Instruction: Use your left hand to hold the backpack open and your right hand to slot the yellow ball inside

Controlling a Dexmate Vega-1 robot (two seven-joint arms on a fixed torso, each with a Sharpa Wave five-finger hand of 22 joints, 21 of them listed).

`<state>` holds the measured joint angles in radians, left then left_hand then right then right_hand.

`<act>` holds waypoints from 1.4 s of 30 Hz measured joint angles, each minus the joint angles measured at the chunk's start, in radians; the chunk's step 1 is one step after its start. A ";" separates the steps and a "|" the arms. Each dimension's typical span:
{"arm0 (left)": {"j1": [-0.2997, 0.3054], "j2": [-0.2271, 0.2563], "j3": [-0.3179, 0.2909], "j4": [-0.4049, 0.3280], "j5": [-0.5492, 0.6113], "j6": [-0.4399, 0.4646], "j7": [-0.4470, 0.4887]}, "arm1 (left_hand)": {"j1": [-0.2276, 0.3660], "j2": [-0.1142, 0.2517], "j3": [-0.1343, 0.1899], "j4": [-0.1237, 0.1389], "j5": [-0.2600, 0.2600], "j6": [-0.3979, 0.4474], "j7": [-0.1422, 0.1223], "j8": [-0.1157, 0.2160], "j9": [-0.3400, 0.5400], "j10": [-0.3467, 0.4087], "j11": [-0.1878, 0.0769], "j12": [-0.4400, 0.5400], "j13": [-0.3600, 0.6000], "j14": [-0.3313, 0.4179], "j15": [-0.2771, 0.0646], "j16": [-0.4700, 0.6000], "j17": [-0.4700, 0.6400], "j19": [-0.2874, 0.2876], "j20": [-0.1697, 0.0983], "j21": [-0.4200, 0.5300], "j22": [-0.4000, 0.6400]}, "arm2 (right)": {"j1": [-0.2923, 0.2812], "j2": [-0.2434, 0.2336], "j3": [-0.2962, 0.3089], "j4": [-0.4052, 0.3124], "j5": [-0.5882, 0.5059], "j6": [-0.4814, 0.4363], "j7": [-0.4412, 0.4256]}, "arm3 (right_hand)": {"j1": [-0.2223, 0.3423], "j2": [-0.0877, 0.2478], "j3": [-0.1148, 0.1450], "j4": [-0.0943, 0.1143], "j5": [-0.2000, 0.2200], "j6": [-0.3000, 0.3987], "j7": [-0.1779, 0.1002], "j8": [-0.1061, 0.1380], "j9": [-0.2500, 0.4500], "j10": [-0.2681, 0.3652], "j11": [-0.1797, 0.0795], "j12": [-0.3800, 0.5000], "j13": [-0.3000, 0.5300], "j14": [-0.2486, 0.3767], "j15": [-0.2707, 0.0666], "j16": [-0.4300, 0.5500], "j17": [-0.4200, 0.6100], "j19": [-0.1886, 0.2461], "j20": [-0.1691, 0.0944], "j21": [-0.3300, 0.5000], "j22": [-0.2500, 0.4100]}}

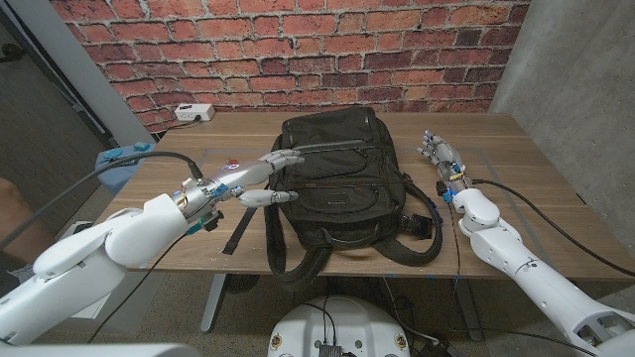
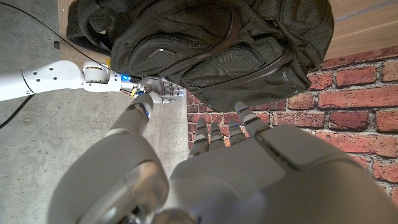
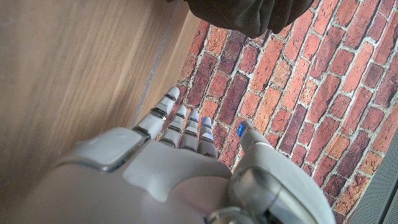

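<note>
A black backpack lies in the middle of the wooden table, its zip closed as far as I can see. My left hand is at its left side with fingers spread, the fingertips reaching the bag's edge and gripping nothing. In the left wrist view the same hand points its straight fingers toward the backpack. My right hand stands to the right of the bag, apart from it, fingers extended and empty. The right wrist view shows that hand over bare wood with a corner of the backpack beyond it.
A white power strip sits at the table's back left. A blue object lies off the left edge. The backpack's straps hang over the front edge and a loose black strap lies beside my left hand. A brick wall stands behind.
</note>
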<state>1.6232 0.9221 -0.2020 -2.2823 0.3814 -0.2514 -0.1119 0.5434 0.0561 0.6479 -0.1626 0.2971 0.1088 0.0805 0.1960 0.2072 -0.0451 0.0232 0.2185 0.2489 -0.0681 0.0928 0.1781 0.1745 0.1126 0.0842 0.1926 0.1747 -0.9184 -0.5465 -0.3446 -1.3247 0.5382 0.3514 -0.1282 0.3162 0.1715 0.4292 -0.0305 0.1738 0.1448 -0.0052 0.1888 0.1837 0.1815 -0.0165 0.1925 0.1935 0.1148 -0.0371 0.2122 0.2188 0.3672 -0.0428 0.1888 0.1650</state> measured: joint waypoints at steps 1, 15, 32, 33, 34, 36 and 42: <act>0.000 0.000 0.000 0.000 0.007 -0.006 -0.003 | 0.000 0.000 0.000 0.000 0.000 0.000 0.000 0.000 0.000 0.000 0.000 0.000 0.000 0.000 0.000 0.000 0.000 0.000 0.000 0.000 0.000 | -0.001 0.000 0.001 -0.001 0.000 0.000 0.000 | 0.000 0.000 0.000 0.000 0.000 0.000 0.000 0.000 0.000 0.000 0.000 0.000 0.000 0.000 0.000 0.000 0.000 0.000 0.000 0.000 0.000; 0.006 -0.040 -0.046 0.004 0.086 -0.073 -0.066 | 0.004 -0.004 -0.013 -0.004 0.000 -0.055 -0.019 -0.008 0.000 -0.024 0.001 0.000 0.005 -0.014 0.000 0.000 0.000 -0.004 0.004 0.000 0.000 | -0.015 0.005 0.012 -0.013 0.000 0.001 -0.020 | 0.000 0.000 0.000 0.000 0.000 0.000 0.000 0.000 0.000 -0.004 0.004 0.000 0.000 -0.004 -0.004 0.000 0.000 0.000 0.000 0.000 0.000; 0.045 -0.110 -0.116 -0.040 0.244 -0.149 -0.126 | 0.009 -0.009 -0.023 0.001 0.000 -0.104 -0.014 -0.015 0.000 -0.059 0.002 -0.004 0.009 -0.031 0.005 0.000 0.000 -0.017 -0.002 0.000 0.000 | -0.035 0.003 0.024 -0.020 0.004 0.020 -0.025 | 0.000 0.000 -0.003 0.003 0.000 0.005 -0.005 0.000 0.000 -0.004 0.004 0.000 0.000 -0.004 -0.004 0.007 0.002 0.000 0.000 0.000 0.000; 0.052 -0.129 -0.128 -0.058 0.264 -0.156 -0.130 | 0.009 -0.009 -0.023 0.001 0.000 -0.104 -0.014 -0.015 0.000 -0.061 0.004 -0.004 0.009 -0.031 0.005 0.000 0.000 -0.017 -0.002 0.000 0.003 | -0.035 0.003 0.024 -0.020 0.004 0.020 -0.025 | 0.000 0.000 -0.003 0.003 0.000 0.005 -0.005 0.000 0.000 -0.004 0.004 0.000 0.000 -0.004 -0.004 0.007 0.002 0.000 0.000 0.000 0.000; 0.052 -0.129 -0.128 -0.058 0.267 -0.157 -0.131 | 0.009 -0.009 -0.023 0.001 0.000 -0.104 -0.014 -0.015 0.000 -0.063 0.005 -0.004 0.009 -0.031 0.005 0.000 0.000 -0.017 -0.002 0.000 0.004 | -0.036 0.002 0.025 -0.021 0.006 0.021 -0.025 | 0.000 0.000 -0.003 0.003 0.000 0.005 -0.005 0.000 0.000 -0.004 0.004 0.000 0.000 -0.004 -0.003 0.007 0.002 0.000 0.000 0.000 0.000; 0.052 -0.129 -0.128 -0.058 0.291 -0.165 -0.135 | 0.009 -0.009 -0.023 0.001 0.000 -0.107 -0.011 -0.015 0.000 -0.068 0.004 -0.004 0.009 -0.034 0.002 0.000 0.000 -0.017 -0.002 0.000 0.005 | -0.037 0.001 0.026 -0.022 0.006 0.021 -0.025 | 0.000 0.000 -0.003 0.003 0.000 0.005 -0.005 0.000 0.000 -0.007 0.007 0.000 0.000 -0.009 0.002 0.007 0.002 0.000 0.000 0.000 0.000; 0.060 -0.160 -0.143 -0.082 0.364 -0.185 -0.140 | 0.013 -0.013 -0.023 0.001 0.000 -0.107 -0.011 -0.015 0.000 -0.068 0.004 -0.004 0.009 -0.033 0.001 0.000 0.000 -0.010 -0.007 0.004 0.005 | -0.040 -0.002 0.030 -0.023 0.011 0.021 -0.024 | 0.000 0.000 -0.003 0.003 0.000 0.005 -0.005 0.000 0.000 -0.007 0.007 0.000 0.000 -0.009 0.002 0.007 0.002 0.000 0.000 0.000 0.000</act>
<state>1.6828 0.7622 -0.3452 -2.3644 0.7454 -0.4365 -0.2515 0.5566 0.0430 0.6245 -0.1612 0.2971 0.0015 0.0696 0.1809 0.2069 -0.1131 0.0269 0.2144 0.2581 -0.1013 0.0935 0.1781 0.1744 0.1021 0.0771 0.1968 0.1795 -0.9581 -0.5483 -0.3145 -1.3475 0.5492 0.3723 -0.1523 0.3162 0.1715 0.4261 -0.0274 0.1738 0.1500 -0.0107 0.1888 0.1836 0.1741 -0.0091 0.1925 0.1934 0.1057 -0.0353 0.2190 0.2210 0.3672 -0.0428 0.1888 0.1650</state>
